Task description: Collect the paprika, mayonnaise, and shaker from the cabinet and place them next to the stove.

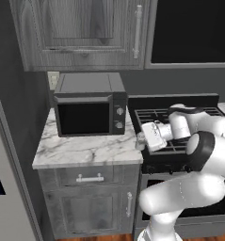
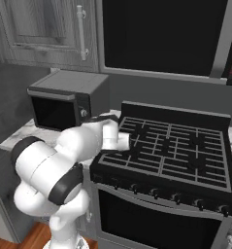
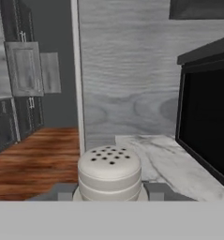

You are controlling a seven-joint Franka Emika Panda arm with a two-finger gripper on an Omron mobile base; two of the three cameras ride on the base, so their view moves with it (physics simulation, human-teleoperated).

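1. Holding the shaker [image 3: 109, 172] between its fingers, the hand [image 3: 109, 194] is closed snugly on the shaker's sides, its perforated top facing the hand camera.
2. In the left base view the hand [image 1: 143, 140] sits low at the seam between the marble desk [image 1: 81, 150] and the stove [image 1: 180, 117], likely so the shaker can be set down right beside the grates.
3. The microwave [image 1: 89, 104] stands on the desk just left of the hand, door shut; contents cannot be told.
4. The upper cabinet door [image 1: 85, 30] above is closed.
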